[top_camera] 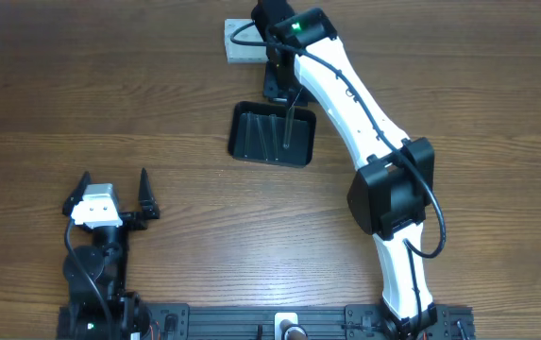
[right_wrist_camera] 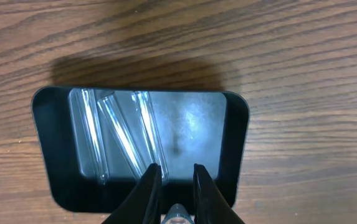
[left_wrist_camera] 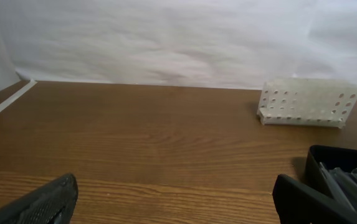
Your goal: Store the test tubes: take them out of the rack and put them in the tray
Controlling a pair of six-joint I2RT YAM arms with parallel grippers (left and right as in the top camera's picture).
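R claw (right_wrist_camera: 176, 169): clamped on the held tube (top_camera: 290, 121). I see both fingers pinched close with the tube's top end between them. In the top view it sits upper centre, above the tray's upper right part.
Held tube: roughly upright, hanging down from the R claw over the tray's right half. I can't tell if its lower end touches the tray floor.
Tray (right_wrist_camera: 234, 155): black, shallow, rounded corners. It's centre of the top view, just below the rack, flat on the bench (top_camera: 109, 94).
Three tubes (right_wrist_camera: 122, 140): clear, lying in the tray's left half in the R wrist view. Two are approx parallel and the middle one is slanted betw them. They lie close together, but I can't say whether they touch.
Rack (left_wrist_camera: 306, 102): white, w/ rows of holes, at the top edge of the top view, left of the R arm (top_camera: 346, 94) and partly hidden by it. It stands apart from the tray.
L claw (left_wrist_camera: 178, 214): fingers spread wide, nothing betw them. It's lower left of the top view, well apart from the tray and rack, low over bare bench.
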